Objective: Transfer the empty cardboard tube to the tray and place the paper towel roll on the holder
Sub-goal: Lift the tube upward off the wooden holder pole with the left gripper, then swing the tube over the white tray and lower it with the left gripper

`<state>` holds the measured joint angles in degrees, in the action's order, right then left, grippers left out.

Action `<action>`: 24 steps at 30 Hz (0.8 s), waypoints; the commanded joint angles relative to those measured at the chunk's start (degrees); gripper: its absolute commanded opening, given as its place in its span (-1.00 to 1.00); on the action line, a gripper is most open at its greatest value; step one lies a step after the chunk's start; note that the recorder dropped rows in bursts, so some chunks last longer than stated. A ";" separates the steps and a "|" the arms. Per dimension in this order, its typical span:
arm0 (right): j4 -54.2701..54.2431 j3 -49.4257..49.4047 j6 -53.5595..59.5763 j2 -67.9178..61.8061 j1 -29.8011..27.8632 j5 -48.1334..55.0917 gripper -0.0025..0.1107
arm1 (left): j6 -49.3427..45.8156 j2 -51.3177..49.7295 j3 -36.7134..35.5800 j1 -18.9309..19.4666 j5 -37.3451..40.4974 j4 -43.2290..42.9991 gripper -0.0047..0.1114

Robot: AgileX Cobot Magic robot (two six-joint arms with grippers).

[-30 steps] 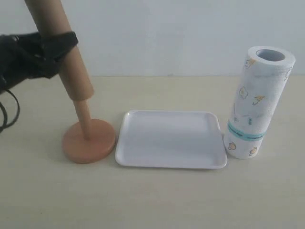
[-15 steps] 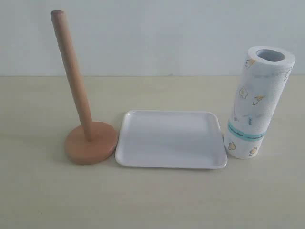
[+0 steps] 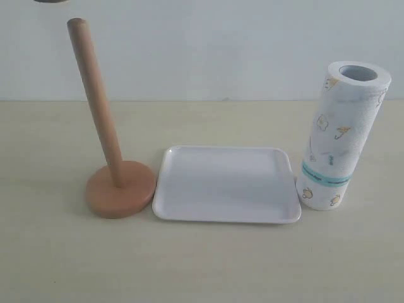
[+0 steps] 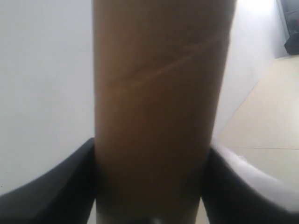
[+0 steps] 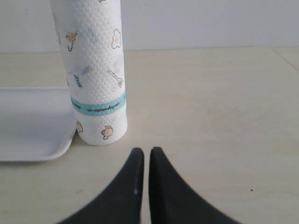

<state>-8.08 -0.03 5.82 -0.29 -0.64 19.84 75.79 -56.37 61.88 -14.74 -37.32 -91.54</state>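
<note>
In the left wrist view the empty cardboard tube [image 4: 159,93] fills the picture, brown and hollow, and my left gripper [image 4: 152,147] is shut on it with a black finger on each side. Tube and left gripper are above the exterior view's top edge. The holder [image 3: 120,189] stands at the left with its pole [image 3: 95,101] bare. The white tray [image 3: 227,183] lies empty in the middle. The paper towel roll [image 3: 341,136] stands upright just right of the tray. My right gripper [image 5: 143,151] is shut and holds nothing, low over the table a short way from the roll [image 5: 93,70].
A pale wall runs behind the light wooden table [image 3: 208,265]. A thin dark sliver [image 3: 50,0] shows at the top edge above the pole. In the right wrist view the tray's corner [image 5: 32,121] nearly touches the roll.
The left gripper has lifted the cardboard tube up off the holder's pole and out of the exterior view. The pole now stands bare. Tray and roll have not moved.
</note>
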 commanded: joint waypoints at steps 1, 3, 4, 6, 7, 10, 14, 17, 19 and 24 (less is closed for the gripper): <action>-0.11 0.03 0.24 0.29 0.11 -0.67 -0.88 | 1.75 0.01 1.23 -6.27 5.28 -1.04 -0.85; -0.11 0.03 0.24 0.29 0.11 -0.67 -0.88 | 1.77 -0.25 1.87 -9.14 6.71 -1.67 -0.85; -0.11 0.03 0.24 0.29 0.11 -0.67 -0.88 | 2.09 -0.48 2.21 -10.21 7.22 -2.76 -0.85; -0.11 0.03 0.24 0.29 0.11 -0.67 -0.88 | 3.56 -1.44 2.80 -12.65 8.84 -4.97 -0.85; -0.11 0.03 0.24 0.29 0.11 -0.67 -0.88 | 4.49 -1.99 3.08 -13.78 9.54 -6.21 -0.85; -0.11 0.03 0.24 0.29 0.11 -0.67 -0.88 | 5.70 -4.77 3.44 -16.94 12.40 -8.40 -0.85; -0.11 0.03 0.24 0.29 0.11 -0.67 -0.88 | 3.02 -9.39 3.44 -20.88 17.51 -8.40 -0.85; -0.11 0.03 0.24 0.29 0.11 -0.67 -0.88 | -0.42 -12.51 3.44 -24.32 23.97 -8.40 -0.85; -0.11 0.03 0.24 0.29 0.11 -0.67 -0.88 | -3.44 -15.02 3.44 -26.46 28.74 -8.40 -0.85; -0.11 0.03 0.24 0.29 0.11 -0.67 -0.88 | -11.60 -26.00 3.44 -31.85 43.55 -8.40 -0.85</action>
<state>-8.08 -0.03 5.82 -0.29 -0.64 19.84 67.23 -78.11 65.02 -45.03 1.40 -100.47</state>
